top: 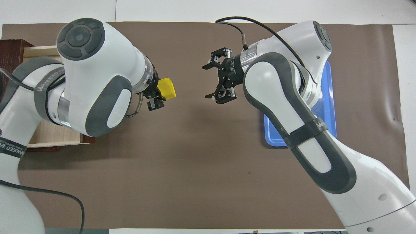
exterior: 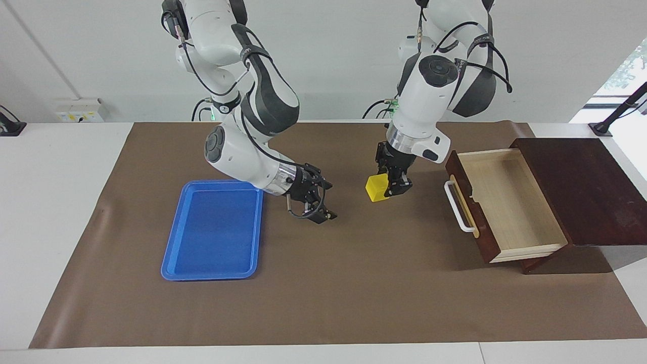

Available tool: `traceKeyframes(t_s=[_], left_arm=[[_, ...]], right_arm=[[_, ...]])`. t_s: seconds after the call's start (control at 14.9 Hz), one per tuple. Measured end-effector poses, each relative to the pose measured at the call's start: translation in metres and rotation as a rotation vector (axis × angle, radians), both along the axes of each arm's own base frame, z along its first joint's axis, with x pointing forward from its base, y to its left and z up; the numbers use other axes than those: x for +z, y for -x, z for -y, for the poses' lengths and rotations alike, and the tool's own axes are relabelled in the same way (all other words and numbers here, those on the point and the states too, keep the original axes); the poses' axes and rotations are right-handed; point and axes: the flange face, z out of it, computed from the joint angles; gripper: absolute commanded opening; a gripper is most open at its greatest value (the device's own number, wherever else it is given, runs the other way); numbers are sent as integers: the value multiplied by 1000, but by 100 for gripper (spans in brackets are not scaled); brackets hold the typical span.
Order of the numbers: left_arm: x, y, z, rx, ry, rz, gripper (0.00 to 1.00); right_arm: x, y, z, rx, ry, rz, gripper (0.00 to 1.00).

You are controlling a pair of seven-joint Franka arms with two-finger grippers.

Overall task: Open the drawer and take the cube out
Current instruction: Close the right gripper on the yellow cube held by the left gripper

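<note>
The left gripper (exterior: 388, 188) clamps the cube (exterior: 377, 188) above the surface beside the emptied, pulled-out drawer (exterior: 505, 207), so it should hold still for the approaching right gripper (exterior: 314, 205), which hangs wide open beyond the cube from the drawer.

A plain white wall (exterior: 333, 60) backs a white surface (exterior: 55, 212) covered by a wide brown mat (exterior: 354, 283). A socket strip (exterior: 80, 112) sits low on the wall. Daylight enters through a window (exterior: 627, 71) at the left arm's end.
</note>
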Motion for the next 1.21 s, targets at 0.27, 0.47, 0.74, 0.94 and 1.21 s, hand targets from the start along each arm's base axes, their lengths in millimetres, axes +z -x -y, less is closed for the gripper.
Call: traceKeyframes(t_s=[0.27,0.47,0.74,0.94,1.21], left_arm=[[0,0,0,2,1,1,0],[0,0,0,2,1,2,0],[0,-1,0,4,4,7,0],[0,-1,0,3,3,7,0],[-4,-1,0,8,-1,4,0]], right_arm=[[-7,9,-14,22,5,-12,97],[-9,19,-32,76,4,8,97],[-9,26,-45,123,2,31,96],[-6,31,-53,149,13,47,95],[5,35,-65,171,16,74,95]])
